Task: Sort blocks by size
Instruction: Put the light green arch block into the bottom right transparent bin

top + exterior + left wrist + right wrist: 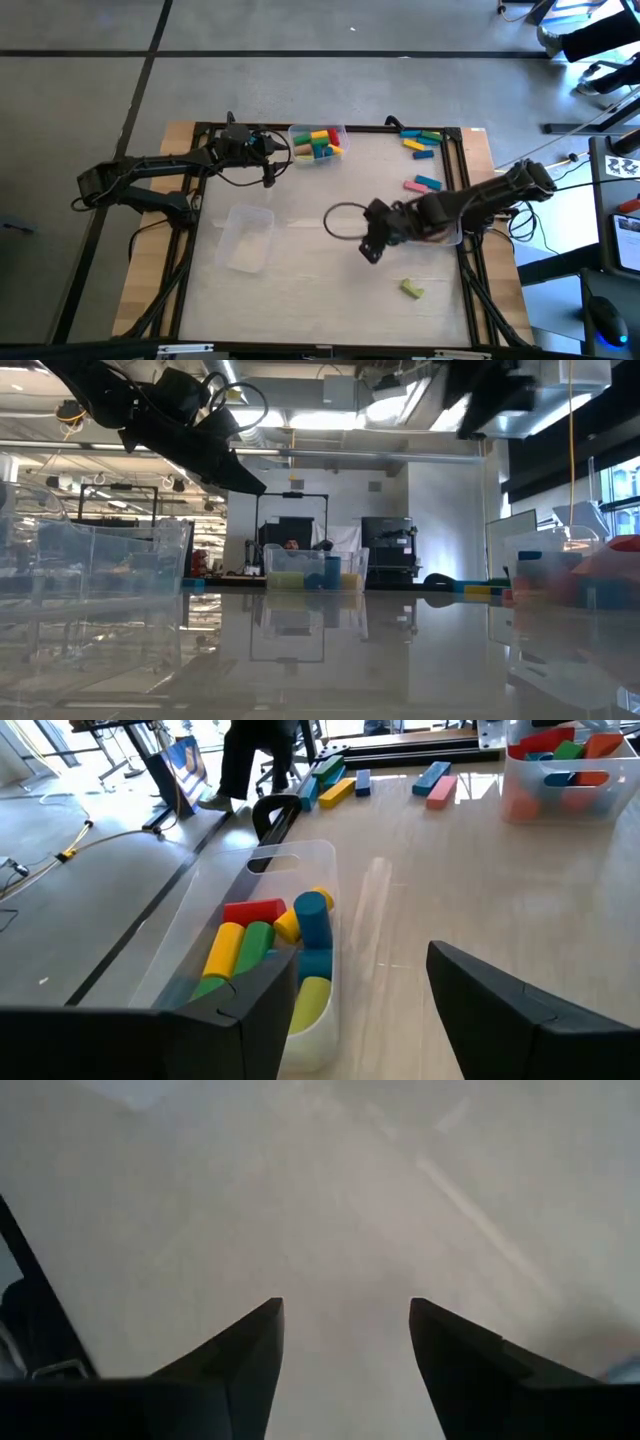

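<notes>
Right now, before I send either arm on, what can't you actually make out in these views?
- Bin under the right arm: high view, the arm covers it; contents only partly seen in the left wrist view.
- Yellow-green block near the front edge: high view, small, but its notched shape shows.
- Blocks in the far clear bin: lower layers hidden by those on top.
- Right gripper: open over bare table; its wrist view shows no block.

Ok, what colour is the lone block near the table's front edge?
Yellow-green block; the high view shows it best.

Our left hand (268, 176) reaches inward, its fingers parted and empty. Our right hand (370, 250) angles toward centre, likewise spread with nothing between.
</notes>
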